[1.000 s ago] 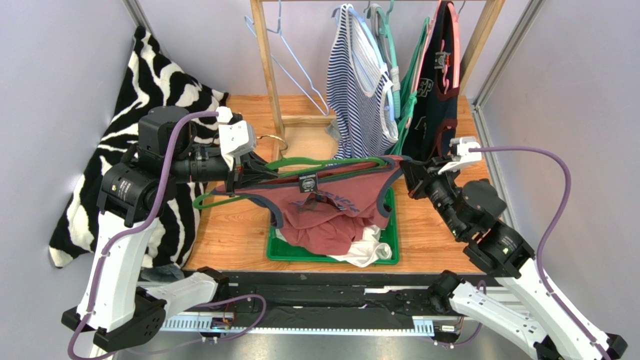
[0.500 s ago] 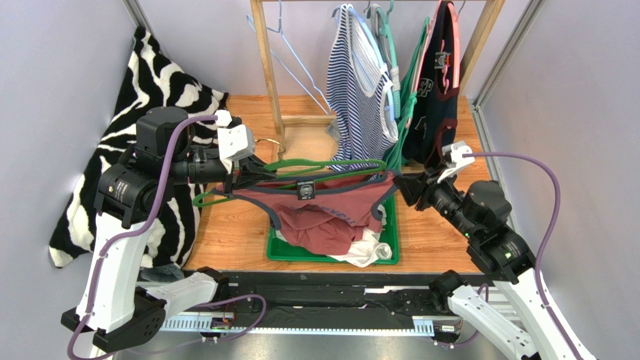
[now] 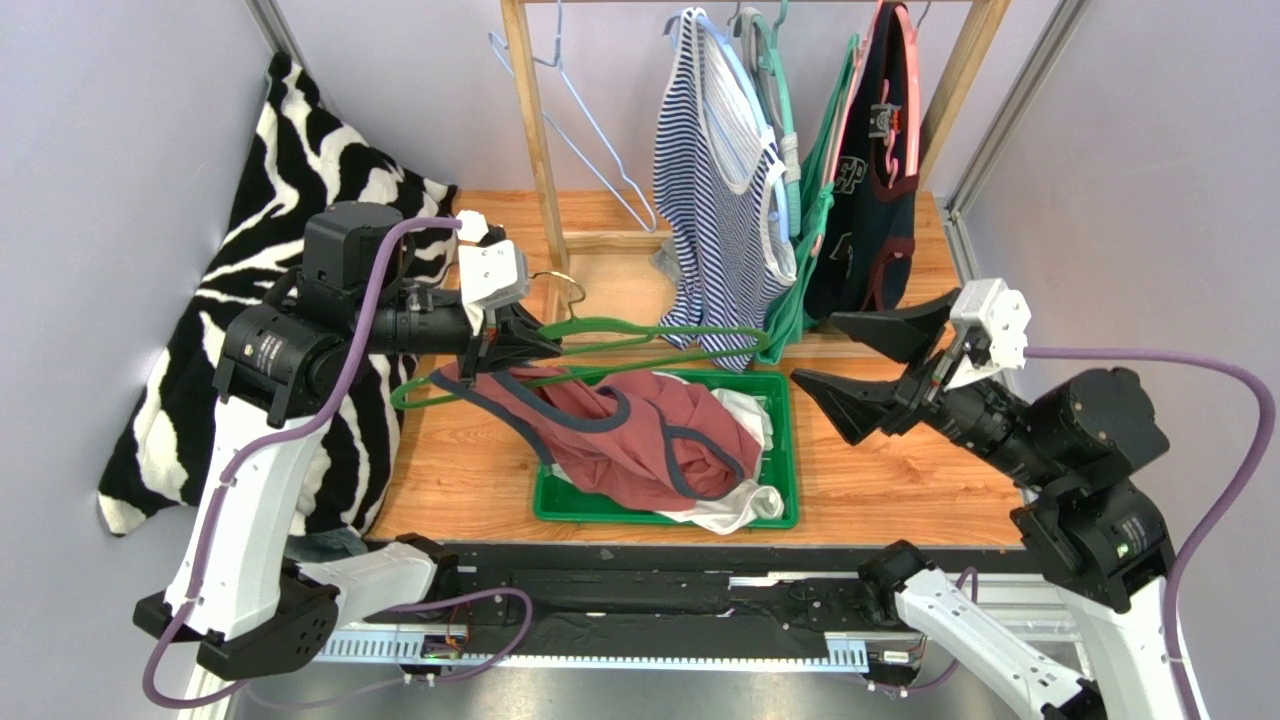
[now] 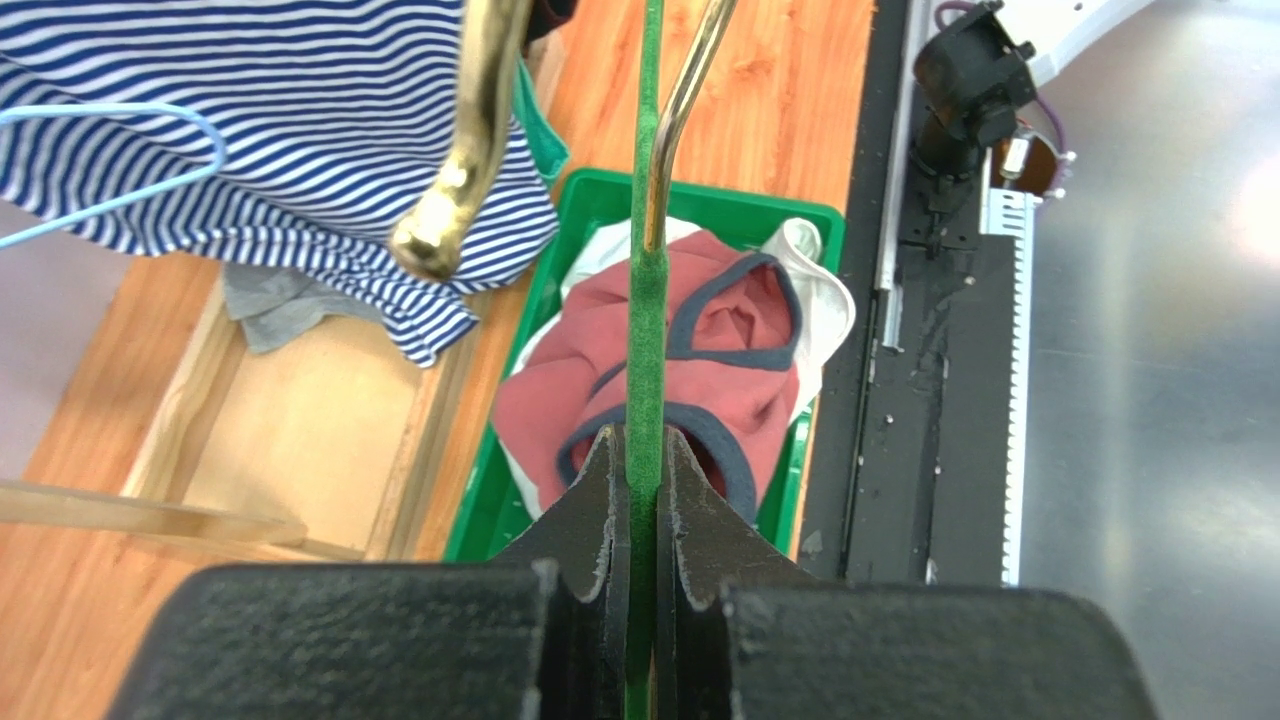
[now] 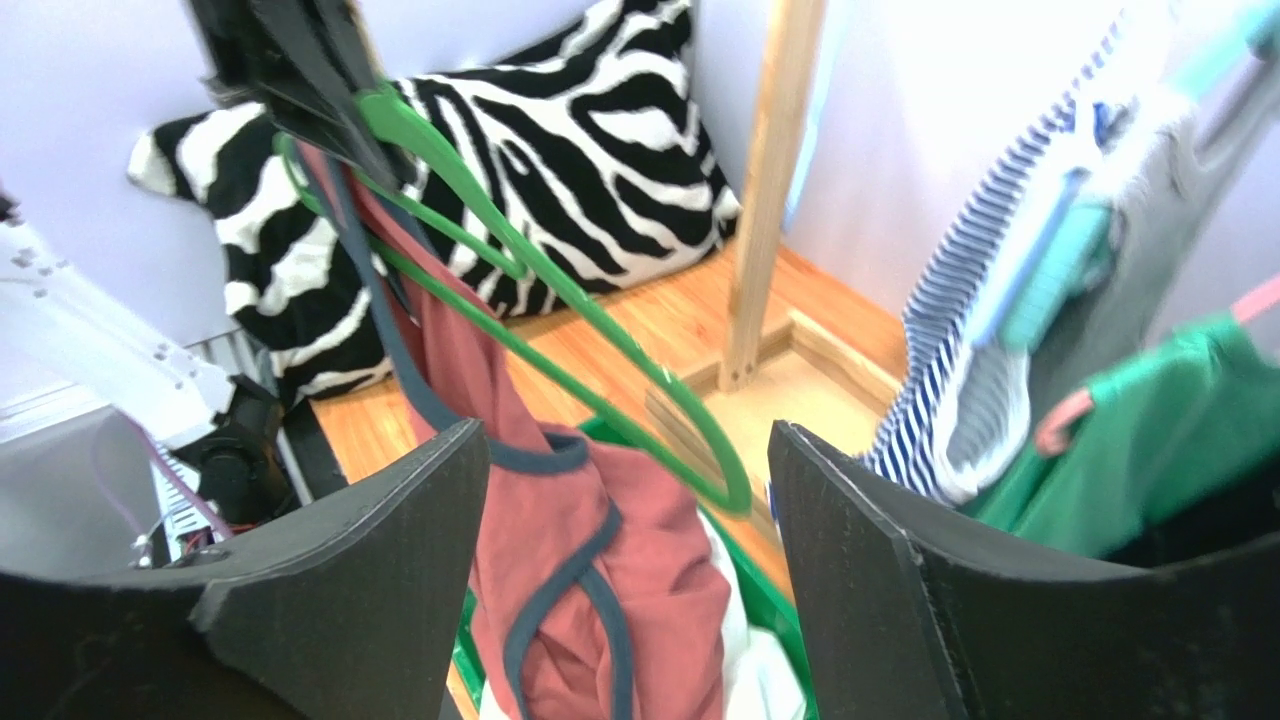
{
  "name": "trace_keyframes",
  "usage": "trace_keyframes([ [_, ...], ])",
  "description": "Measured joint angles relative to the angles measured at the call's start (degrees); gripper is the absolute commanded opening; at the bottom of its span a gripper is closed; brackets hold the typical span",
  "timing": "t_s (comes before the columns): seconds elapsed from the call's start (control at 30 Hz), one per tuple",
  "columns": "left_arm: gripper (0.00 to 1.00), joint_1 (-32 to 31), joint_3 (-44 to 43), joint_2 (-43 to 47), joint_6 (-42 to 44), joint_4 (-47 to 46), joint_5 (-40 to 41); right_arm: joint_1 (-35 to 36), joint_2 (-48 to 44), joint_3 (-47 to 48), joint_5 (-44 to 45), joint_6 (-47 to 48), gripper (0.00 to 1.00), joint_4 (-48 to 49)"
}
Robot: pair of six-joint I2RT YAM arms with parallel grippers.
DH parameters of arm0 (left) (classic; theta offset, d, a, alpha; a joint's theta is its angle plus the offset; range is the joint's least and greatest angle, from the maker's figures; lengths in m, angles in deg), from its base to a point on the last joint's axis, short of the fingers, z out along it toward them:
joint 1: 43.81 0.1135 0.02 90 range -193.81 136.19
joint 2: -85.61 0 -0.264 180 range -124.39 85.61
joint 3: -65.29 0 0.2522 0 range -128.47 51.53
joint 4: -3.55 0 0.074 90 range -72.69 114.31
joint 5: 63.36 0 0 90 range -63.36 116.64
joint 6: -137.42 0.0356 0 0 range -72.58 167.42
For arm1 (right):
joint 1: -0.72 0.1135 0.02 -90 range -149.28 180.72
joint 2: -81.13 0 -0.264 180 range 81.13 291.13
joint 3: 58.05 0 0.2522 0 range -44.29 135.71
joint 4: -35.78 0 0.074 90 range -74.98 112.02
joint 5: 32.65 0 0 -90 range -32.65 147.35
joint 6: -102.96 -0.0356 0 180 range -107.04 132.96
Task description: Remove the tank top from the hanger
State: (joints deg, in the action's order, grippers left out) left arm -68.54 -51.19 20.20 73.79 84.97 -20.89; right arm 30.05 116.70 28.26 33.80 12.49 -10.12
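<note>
The tank top (image 3: 646, 435) hangs by one strap at the hanger (image 4: 648, 345) end clamped in the left tool (image 4: 643, 465), well apart from the open, empty right tool (image 3: 819, 353).

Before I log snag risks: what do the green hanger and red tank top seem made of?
Green hanger: thin, rigid, matte, probably plastic or coated wire; its hook is shiny brass-coloured metal. Red tank top: soft knit fabric, drooping in folds.
</note>
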Motion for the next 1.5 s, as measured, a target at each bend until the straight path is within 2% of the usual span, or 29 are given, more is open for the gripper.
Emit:
trace_keyframes([
  [0.27, 0.00, -1.42, -0.24, -0.59, 1.55, 2.29, -1.90, 0.00, 9.09, 4.55, -6.51, 2.64, 0.76, 1.55],
  [0.6, 0.00, -4.81, -3.26, -2.54, 4.04, 4.87, -2.58, 0.66, 14.53, 5.46, -18.23, 3.06, 0.74, 1.40],
  [0.9, 0.00, -7.17, -7.28, -6.49, 4.46, 5.42, -2.82, 3.52, 19.43, 6.56, -18.99, 5.42, 0.66, -2.21],
  [1.13, 0.00, -7.41, -7.39, -6.47, 4.85, 5.97, -2.78, 4.72, 18.95, 5.64, -18.99, 6.49, 0.39, -4.31],
  [1.27, 0.00, -7.45, -7.54, -6.47, 4.83, 5.95, -2.80, 6.43, 19.12, 5.07, -17.64, 6.93, 0.32, -6.25],
  [1.3, 0.00, -7.43, -7.74, -6.47, 4.81, 5.99, -2.80, 7.15, 19.21, 5.07, -16.83, 7.26, 0.28, -6.88],
  [1.33, 0.00, -7.45, -8.00, -6.47, 4.81, 6.05, -2.86, 7.89, 19.34, 5.07, -15.93, 7.65, 0.17, -7.54],
  [1.4, 0.00, -7.45, -8.63, -6.49, 4.81, 6.40, -3.06, 9.42, 19.63, 5.07, -14.21, 8.48, 0.04, -8.50],
  [1.43, 0.06, -7.45, -8.87, -6.49, 4.79, 6.54, -2.89, 9.94, 19.78, 5.11, -13.88, 8.85, 0.00, -8.81],
  [1.5, 0.17, -7.37, -9.01, -6.49, 4.57, 6.69, -2.27, 11.41, 19.85, 5.29, -12.85, 9.42, 0.00, -9.42],
])
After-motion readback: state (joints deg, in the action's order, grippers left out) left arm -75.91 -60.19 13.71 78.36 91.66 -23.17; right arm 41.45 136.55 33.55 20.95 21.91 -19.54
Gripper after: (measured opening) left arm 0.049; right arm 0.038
